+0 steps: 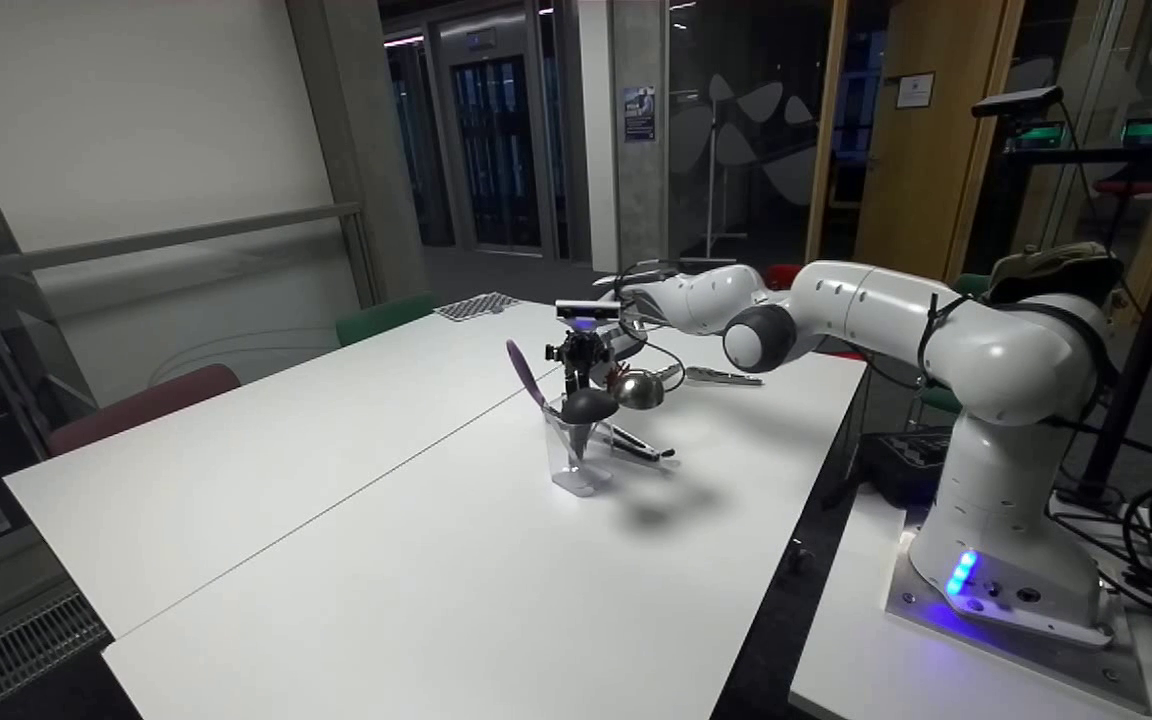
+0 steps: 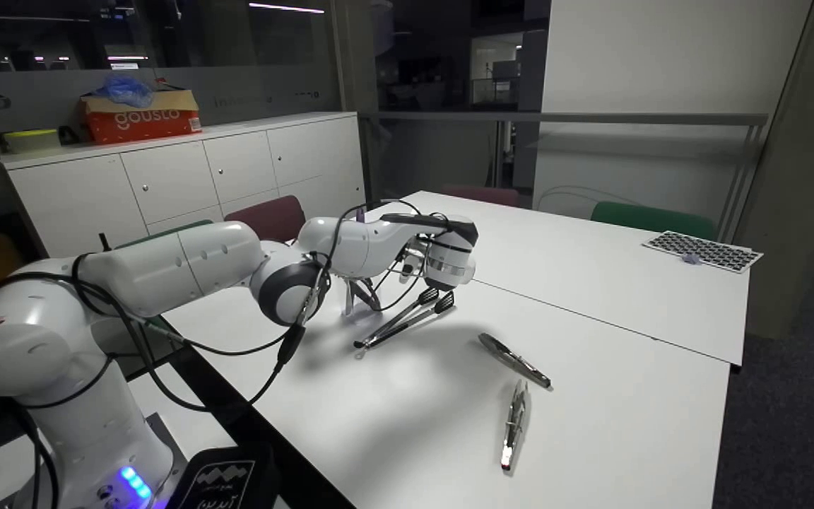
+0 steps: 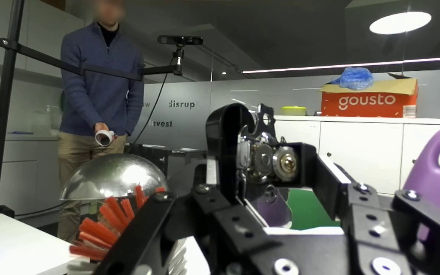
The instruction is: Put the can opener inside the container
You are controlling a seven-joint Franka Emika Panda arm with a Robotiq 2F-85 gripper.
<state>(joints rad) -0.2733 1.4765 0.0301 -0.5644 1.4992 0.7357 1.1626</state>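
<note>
Evidently the placing step is in hand: in the wrist view the end effector (image 3: 264, 168) appears clamped on the can opener (image 3: 260, 158), whose geared head sits between the fingers. In an exterior view that grip hangs at the mouth of the clear container (image 1: 562, 468), which stands on the white table (image 1: 456, 600). Whether the opener's lower end is below the rim, I cannot tell. The next move probably calls for a short, straight descent, then release and a vertical exit. Sideways room is tight: a purple handle (image 3: 430, 172) rises on one side, a steel ladle head (image 3: 115, 177) and orange-bristled brush (image 3: 115, 214) on the other, and a black ladle (image 1: 591, 405) overhangs the rim, so drifting could snag them. Slotted-head tongs (image 2: 407, 324) lie near; the table's edges are well apart from the container.
</note>
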